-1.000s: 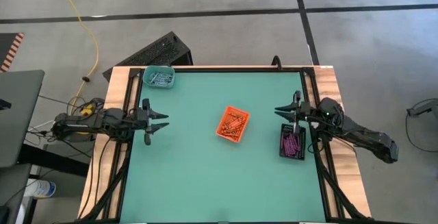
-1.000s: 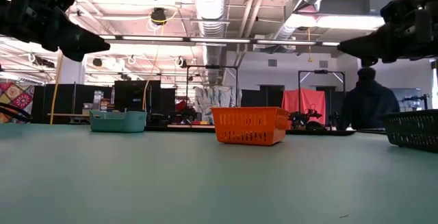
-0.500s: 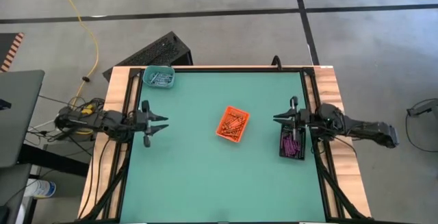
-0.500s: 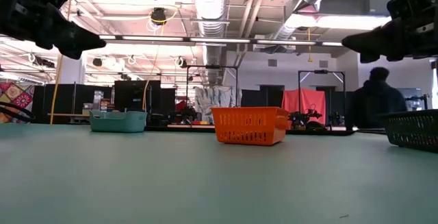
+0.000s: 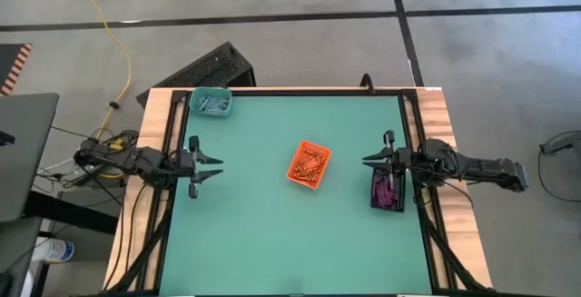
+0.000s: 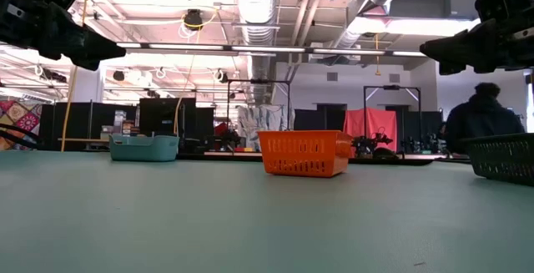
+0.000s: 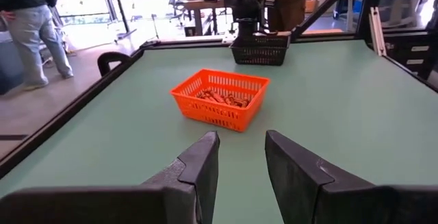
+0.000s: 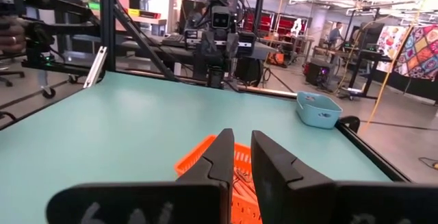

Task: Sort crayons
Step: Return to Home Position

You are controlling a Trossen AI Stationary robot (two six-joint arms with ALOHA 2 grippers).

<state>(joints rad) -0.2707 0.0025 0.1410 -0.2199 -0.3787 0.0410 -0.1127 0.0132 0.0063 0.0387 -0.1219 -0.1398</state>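
Dark arms (image 5: 136, 160), black tapered fingers (image 7: 200, 172)

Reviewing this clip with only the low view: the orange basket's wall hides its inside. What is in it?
Observer: The left wrist view looks down into the orange basket: orange crayons lie inside.
Operator: Is either gripper carrying a crayon?
Observer: No. In the wrist views the left gripper, at the left side of the table, and the right gripper, at its right side, have nothing between their fingers.
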